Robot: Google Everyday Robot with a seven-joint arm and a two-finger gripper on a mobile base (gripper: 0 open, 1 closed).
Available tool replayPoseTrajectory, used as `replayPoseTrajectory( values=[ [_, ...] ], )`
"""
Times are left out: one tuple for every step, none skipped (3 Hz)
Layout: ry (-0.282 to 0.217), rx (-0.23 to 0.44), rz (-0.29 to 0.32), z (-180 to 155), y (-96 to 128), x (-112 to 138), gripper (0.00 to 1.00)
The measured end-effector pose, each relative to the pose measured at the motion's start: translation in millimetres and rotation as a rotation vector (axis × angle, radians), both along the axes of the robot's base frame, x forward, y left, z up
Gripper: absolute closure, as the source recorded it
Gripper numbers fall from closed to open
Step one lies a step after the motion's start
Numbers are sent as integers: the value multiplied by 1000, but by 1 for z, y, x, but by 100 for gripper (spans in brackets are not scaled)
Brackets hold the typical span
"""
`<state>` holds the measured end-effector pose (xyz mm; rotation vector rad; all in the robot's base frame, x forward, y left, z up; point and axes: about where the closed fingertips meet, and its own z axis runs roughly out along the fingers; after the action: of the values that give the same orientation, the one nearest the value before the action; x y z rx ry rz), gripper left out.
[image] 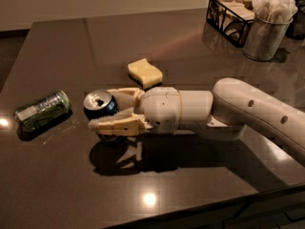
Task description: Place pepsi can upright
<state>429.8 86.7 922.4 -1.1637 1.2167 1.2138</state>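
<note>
The pepsi can [101, 105] is dark blue with a silver top and open pull-tab hole. It is tilted, its top facing up and toward the camera. My gripper [103, 109] reaches in from the right and is opening around the can, one cream finger [114, 124] in front of it and one behind. The can rests on the dark table [71, 46], with a shadow under it.
A green and silver can [42, 111] lies on its side to the left of the gripper. A yellow sponge [145, 73] lies just behind the wrist. A wire basket [232, 11] and a metal cup of napkins [267, 30] stand at the back right. The table's near edge [200, 209] runs along the bottom.
</note>
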Motion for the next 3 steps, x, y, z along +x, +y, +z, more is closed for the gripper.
replayPoseTrajectory(
  values=[
    [1,-19,-19,-6,-3,2,36],
    [5,-24,-32,-12,-6,4,12],
    [3,-25,-28,-12,-4,3,0]
  ],
)
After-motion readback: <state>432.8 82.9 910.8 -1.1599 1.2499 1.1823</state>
